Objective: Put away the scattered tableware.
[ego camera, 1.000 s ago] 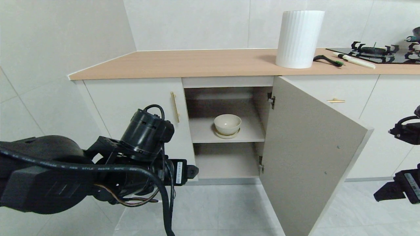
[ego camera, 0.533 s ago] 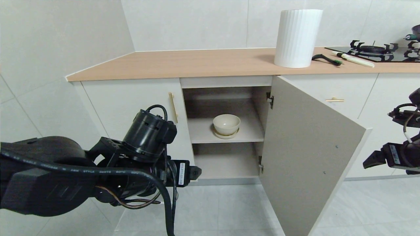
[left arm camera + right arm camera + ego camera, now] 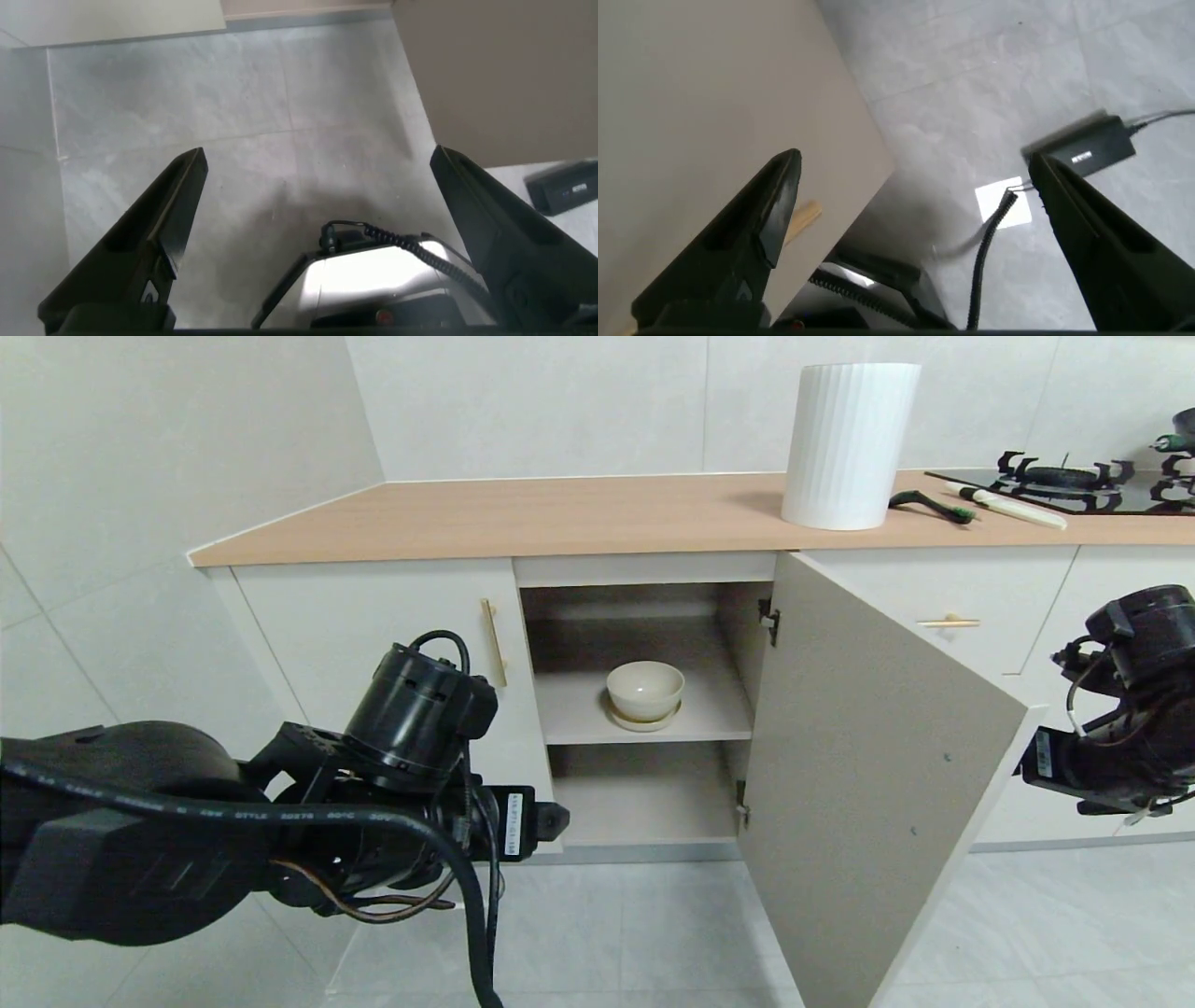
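From the head we see the bowl (image 3: 645,689) shelved, the door (image 3: 868,756) open at four o'clock; the wrist views show the left gripper (image 3: 318,161) and right gripper (image 3: 913,161) gaping.

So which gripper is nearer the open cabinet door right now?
Right. The right gripper sits at the free edge of the open cabinet door; the left gripper hangs across the cabinet opening, in front of the closed door.

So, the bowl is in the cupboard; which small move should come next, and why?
Probably the right gripper, open and empty, should press on the outer face of the cabinet door and swing it shut. The bowl sits on its plate on the upper shelf, and the door stands wide open beside that gripper.
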Robot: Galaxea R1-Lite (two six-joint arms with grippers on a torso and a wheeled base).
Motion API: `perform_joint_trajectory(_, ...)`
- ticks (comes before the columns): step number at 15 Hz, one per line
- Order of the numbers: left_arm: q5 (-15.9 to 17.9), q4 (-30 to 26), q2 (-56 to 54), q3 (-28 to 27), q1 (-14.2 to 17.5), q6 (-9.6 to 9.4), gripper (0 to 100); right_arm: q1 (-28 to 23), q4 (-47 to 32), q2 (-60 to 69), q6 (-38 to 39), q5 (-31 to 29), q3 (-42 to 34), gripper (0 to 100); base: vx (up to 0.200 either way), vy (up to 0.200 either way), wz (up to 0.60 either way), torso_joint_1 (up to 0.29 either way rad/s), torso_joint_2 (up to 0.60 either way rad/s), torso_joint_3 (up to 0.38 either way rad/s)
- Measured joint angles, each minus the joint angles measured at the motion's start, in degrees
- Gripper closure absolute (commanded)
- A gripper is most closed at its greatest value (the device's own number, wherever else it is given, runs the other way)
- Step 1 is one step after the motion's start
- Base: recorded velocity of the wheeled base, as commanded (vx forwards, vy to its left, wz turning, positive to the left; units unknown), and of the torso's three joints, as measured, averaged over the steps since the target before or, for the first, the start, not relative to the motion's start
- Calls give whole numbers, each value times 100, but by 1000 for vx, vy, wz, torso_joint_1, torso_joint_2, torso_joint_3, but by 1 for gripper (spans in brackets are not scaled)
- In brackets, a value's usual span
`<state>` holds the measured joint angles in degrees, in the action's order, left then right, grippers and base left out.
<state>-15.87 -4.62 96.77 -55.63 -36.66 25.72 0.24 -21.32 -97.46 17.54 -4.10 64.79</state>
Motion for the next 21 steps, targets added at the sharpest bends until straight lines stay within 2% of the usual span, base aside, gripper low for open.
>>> perform_joint_trajectory(5, 4, -2, -85, -40, 99, -5, 0, 562, 99, -132, 5, 90, 41, 0, 0, 0, 0, 0, 0, 0)
perform_joint_trajectory(10, 0, -5, -124, -73, 179, -22, 0, 1954, 263, -524, 68, 199, 592, 0, 0, 0, 0, 0, 0, 0)
perform_joint_trajectory(13, -20, -2, -115, -115, 235, -24, 0, 2448, 391, -1017, 150, 233, 1114, 0, 0, 0, 0, 0, 0, 0)
perform_joint_trajectory(17, -271, 5, -105, -126, 238, -24, 0, 2761, 668, -1635, 569, 244, 1676, 0, 0, 0, 0, 0, 0, 0)
perform_joint_trajectory(21, -308, 5, -104, -126, 243, -33, 0, 2933, 1386, -2042, 856, 238, 1748, 0, 50, 0, 0, -1, 1, -1)
